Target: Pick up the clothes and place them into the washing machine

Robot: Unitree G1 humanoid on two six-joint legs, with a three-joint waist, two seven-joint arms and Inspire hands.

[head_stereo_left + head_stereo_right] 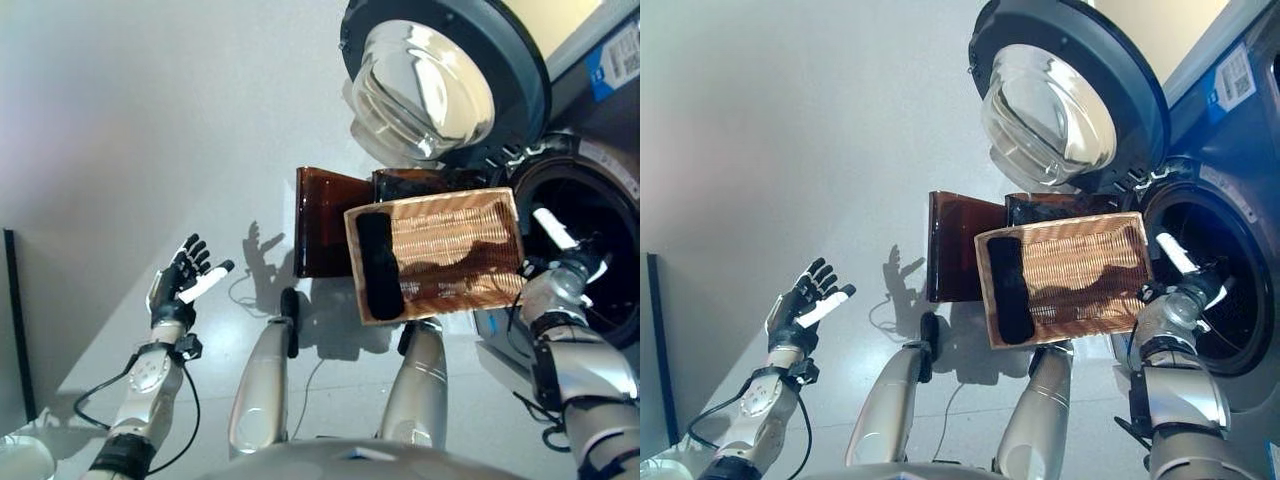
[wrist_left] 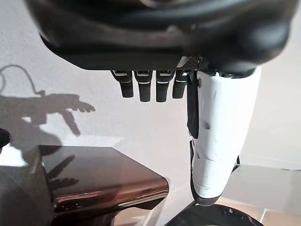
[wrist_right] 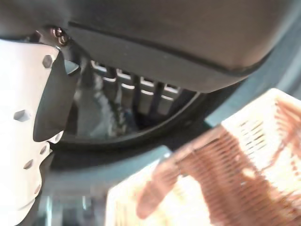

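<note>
Head views. Wicker basket point(image 1: 440, 255): sitting on dark brown stools point(image 1: 325, 220), raised to the level of the drum opening, so the reach from basket to machine is short. One dark garment point(image 1: 380, 265) is lying along the basket's far side from the right hand; this looks to be the clothing left to move. Washing machine point(image 1: 590, 250): round door point(image 1: 440, 85) is swinging fully open and clear of the opening. Right hand point(image 1: 570, 260): reaching at the mouth of the drum, just beyond the basket's near edge, white-covered thumb sticking up. Left hand point(image 1: 185, 280): hanging well apart from the basket over bare floor, fingers spread and relaxed, holding nothing, apparently idling out of the way.

Left wrist view. Left hand's fingers point(image 2: 141, 84) are pointing straight out, thumb extended, nothing between them. A brown stool top point(image 2: 103, 174) is showing past them.

Right wrist view. Right hand's fingers point(image 3: 136, 89) are extending straight into the dark drum, uncurled; whether cloth is lying under them, I cannot tell. The basket's woven rim point(image 3: 263, 141) is sitting just beside the palm.
</note>
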